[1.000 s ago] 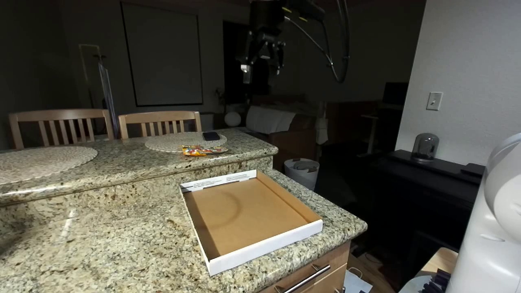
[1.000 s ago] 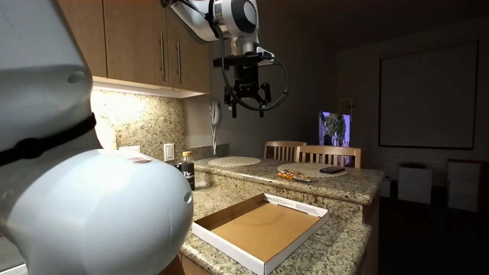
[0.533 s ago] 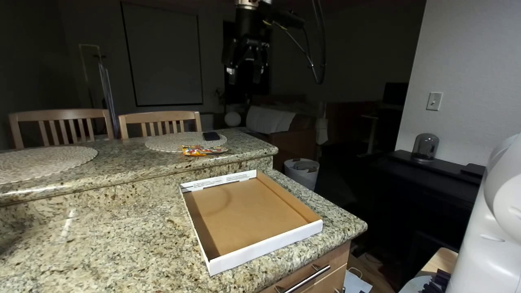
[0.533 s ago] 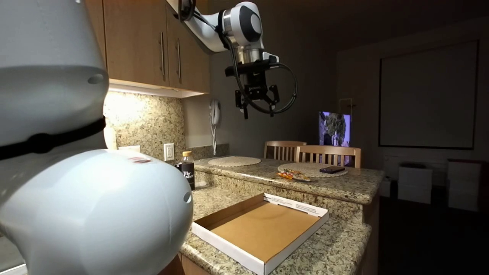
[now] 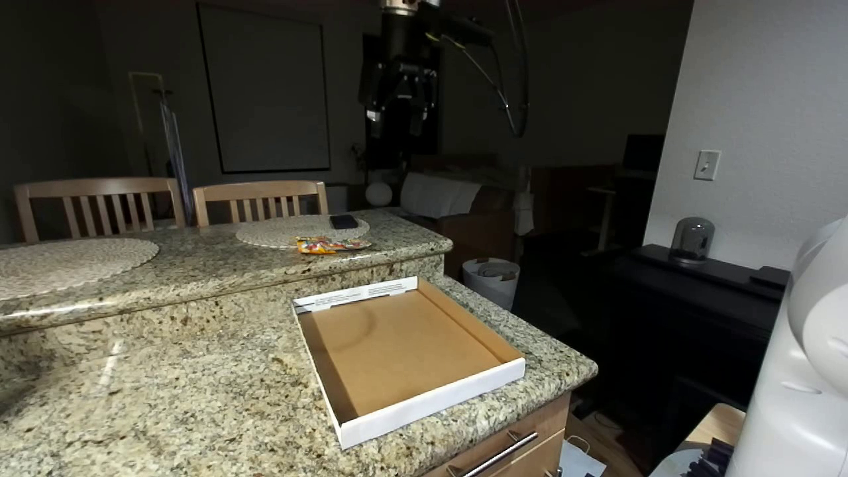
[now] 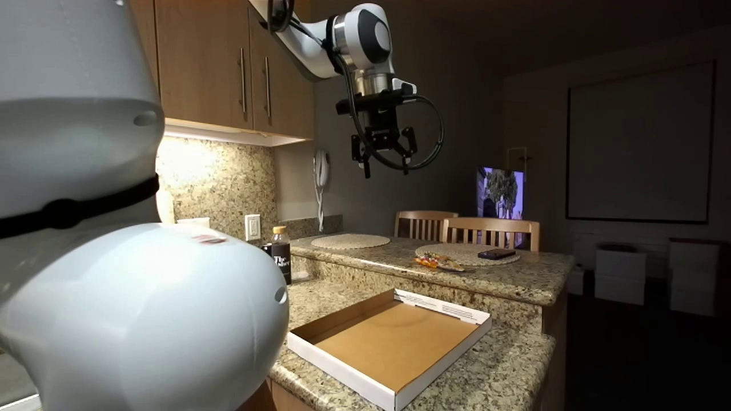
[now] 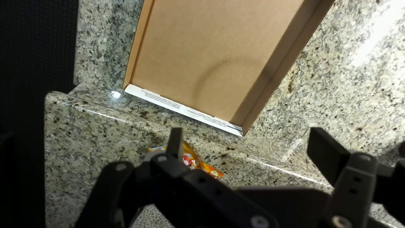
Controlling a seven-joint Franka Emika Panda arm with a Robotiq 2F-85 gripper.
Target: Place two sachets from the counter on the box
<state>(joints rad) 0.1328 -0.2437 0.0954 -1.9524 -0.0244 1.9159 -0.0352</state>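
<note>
The sachets, orange and yellow with red and white, lie together on the raised level of the granite counter (image 5: 165, 384), in both exterior views (image 5: 318, 246) (image 6: 438, 262). How many there are is unclear. The box (image 5: 404, 351), a shallow tray with white walls and brown inside, sits on the lower level with nothing in it; it also shows in an exterior view (image 6: 400, 342) and the wrist view (image 7: 205, 57). My gripper (image 6: 386, 168) is open and empty, high above the counter. In the wrist view its left finger (image 7: 246, 136) partly hides the sachets (image 7: 193, 161).
A dark phone (image 6: 497, 253) lies on a round woven placemat (image 6: 425, 249) beside the sachets. A second placemat (image 6: 351, 241) lies farther along the raised ledge. A dark bottle (image 6: 281, 257) stands near the wall. Wooden cabinets (image 6: 200, 63) hang beside the arm. Chairs (image 5: 262, 192) stand behind the ledge.
The arm and open gripper have shifted left in an exterior view and right in an exterior view, mostly before half a second ago. They are nearly still since. Sachets and box have not moved.
</note>
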